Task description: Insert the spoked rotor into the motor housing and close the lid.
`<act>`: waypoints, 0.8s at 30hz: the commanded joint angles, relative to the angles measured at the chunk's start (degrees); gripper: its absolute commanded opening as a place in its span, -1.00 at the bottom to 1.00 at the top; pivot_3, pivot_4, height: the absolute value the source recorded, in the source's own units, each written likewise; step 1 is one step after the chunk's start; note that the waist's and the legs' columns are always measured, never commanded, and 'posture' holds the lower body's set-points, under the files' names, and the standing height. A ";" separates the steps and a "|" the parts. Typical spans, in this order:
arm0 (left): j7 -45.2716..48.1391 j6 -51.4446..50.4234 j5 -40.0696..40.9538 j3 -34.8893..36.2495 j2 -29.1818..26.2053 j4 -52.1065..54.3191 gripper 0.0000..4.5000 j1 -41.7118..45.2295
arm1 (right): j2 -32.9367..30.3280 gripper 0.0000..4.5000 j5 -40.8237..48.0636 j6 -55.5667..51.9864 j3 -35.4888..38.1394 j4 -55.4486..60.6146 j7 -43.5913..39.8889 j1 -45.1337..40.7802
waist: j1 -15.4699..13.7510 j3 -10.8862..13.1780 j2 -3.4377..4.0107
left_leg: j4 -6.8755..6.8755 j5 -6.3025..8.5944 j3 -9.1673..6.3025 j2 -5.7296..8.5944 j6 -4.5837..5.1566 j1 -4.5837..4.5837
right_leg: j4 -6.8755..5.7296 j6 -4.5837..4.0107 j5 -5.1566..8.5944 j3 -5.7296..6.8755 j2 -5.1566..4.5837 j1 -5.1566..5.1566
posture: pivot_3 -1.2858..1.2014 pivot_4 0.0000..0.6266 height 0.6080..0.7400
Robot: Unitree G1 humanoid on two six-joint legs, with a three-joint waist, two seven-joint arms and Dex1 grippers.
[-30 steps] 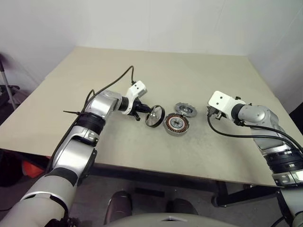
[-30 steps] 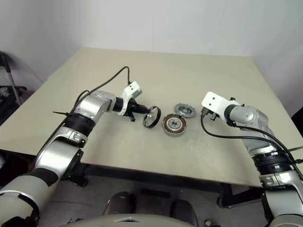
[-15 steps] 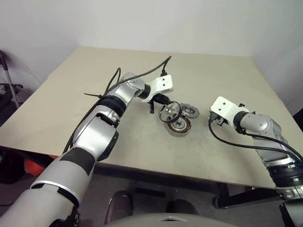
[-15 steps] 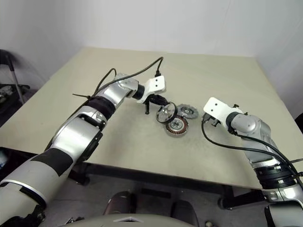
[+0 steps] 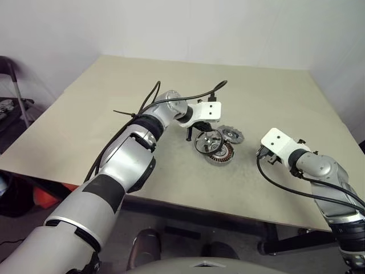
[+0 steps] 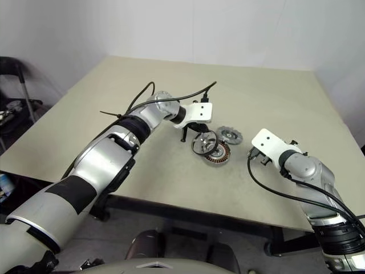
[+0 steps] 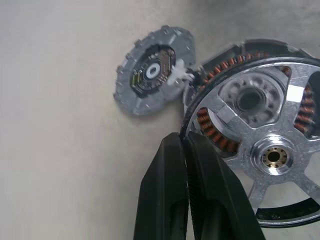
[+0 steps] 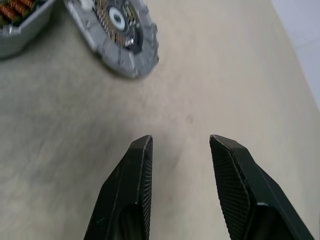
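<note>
Left end effector carried spoked rotor over motor housing, pinching its rim, beige table, right end effector spread

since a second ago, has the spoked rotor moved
Yes. The left gripper, shut on the spoked rotor, has carried it from beside the motor housing to over it, nearer the lid.

The housing sits on the table near its middle, with the lid just beyond it to the right. The rotor hangs tilted over the housing's near-left edge, pinched at its rim by the left gripper. The right gripper is well right of them, above bare table.
</note>
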State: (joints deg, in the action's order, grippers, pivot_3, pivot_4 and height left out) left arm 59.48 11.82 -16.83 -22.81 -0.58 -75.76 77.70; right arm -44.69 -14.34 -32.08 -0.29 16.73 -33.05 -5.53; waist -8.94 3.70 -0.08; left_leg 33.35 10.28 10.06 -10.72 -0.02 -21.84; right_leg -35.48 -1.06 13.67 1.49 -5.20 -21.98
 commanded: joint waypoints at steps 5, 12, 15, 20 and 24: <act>-5.15 -0.23 -2.44 0.78 2.79 -0.55 -0.99 1.62 | 0.41 -0.19 -0.51 -2.06 2.07 4.76 1.89 1.30 | -0.05 0.00 0.00 | 0.00 0.00 0.00 0.00 0.00 0.00 | -0.01 0.00 0.00 0.00 0.00 0.00 | 0.03 -1.00 1.00; -7.57 -0.69 -4.36 0.37 3.55 -1.21 -0.99 0.66 | 0.57 -0.19 -0.51 -3.07 2.26 6.24 2.28 2.57 | -0.10 -0.01 0.01 | 0.01 0.00 -0.01 0.02 0.00 0.08 | -0.01 0.01 -0.01 0.00 -0.02 0.09 | 0.03 -1.00 1.00; -7.53 -1.21 -4.13 1.06 3.64 -1.35 -0.99 0.45 | 0.76 -0.19 -0.51 -3.49 1.90 6.56 2.59 2.49 | -0.07 -0.01 0.02 | 0.01 0.00 -0.01 0.03 0.00 0.28 | 0.01 0.02 0.00 0.00 -0.04 0.36 | 0.03 -1.00 1.00; -7.88 -1.64 -3.49 2.20 4.10 -1.26 -0.99 0.79 | 1.01 -0.19 -0.57 -3.73 1.50 6.78 2.88 2.50 | -0.07 -0.01 0.01 | 0.00 0.00 -0.01 0.03 0.00 0.43 | 0.05 0.02 0.00 0.00 -0.04 0.55 | 0.03 -1.00 1.00; -8.12 -1.94 -3.60 2.58 4.73 -1.31 -0.99 0.82 | 1.30 -0.19 -0.67 -4.03 1.34 7.13 2.99 2.42 | -0.21 -0.01 0.02 | 0.00 0.00 -0.02 0.05 0.00 0.43 | 0.05 0.02 0.00 0.01 -0.07 0.57 | 0.03 -1.00 1.00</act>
State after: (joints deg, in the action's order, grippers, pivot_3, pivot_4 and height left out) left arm 52.20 9.90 -20.94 -21.62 3.41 -77.90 77.63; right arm -43.29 -14.34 -35.81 -0.17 21.29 -30.99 -2.70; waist -9.15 3.69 -0.07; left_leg 33.34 10.29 10.04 -10.65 -0.02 -21.41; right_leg -35.42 -1.04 13.67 1.51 -5.28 -21.39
